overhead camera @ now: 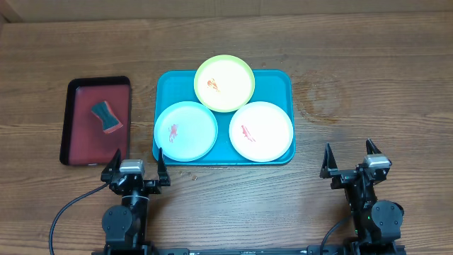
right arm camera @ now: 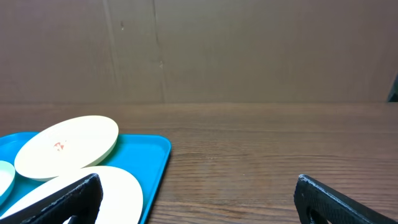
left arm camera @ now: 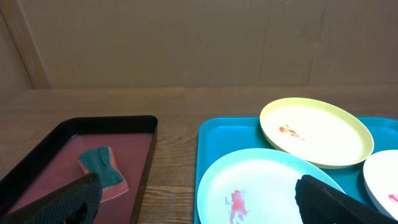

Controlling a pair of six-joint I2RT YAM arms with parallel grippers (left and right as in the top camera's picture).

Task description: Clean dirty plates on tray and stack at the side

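Note:
The turquoise tray (overhead camera: 279, 83) lies mid-table and holds three plates, each with a red smear. The yellow-green plate (overhead camera: 224, 83) leans over the tray's far rim and rests on the other two. The pale blue plate (overhead camera: 185, 131) is front left, the white plate (overhead camera: 260, 131) front right. My left gripper (overhead camera: 135, 164) is open and empty, just in front of the tray's left corner. In the left wrist view (left arm camera: 199, 199) it faces the pale blue plate (left arm camera: 264, 186). My right gripper (overhead camera: 350, 157) is open and empty, right of the tray (right arm camera: 146, 155) over bare wood (right arm camera: 199, 199).
A dark red, black-rimmed tray (overhead camera: 78, 134) lies left of the turquoise tray and holds a sponge (overhead camera: 107, 117) with a teal top and pink base. It shows in the left wrist view too (left arm camera: 102, 167). Bare wooden tabletop (overhead camera: 368, 92) lies right of the tray.

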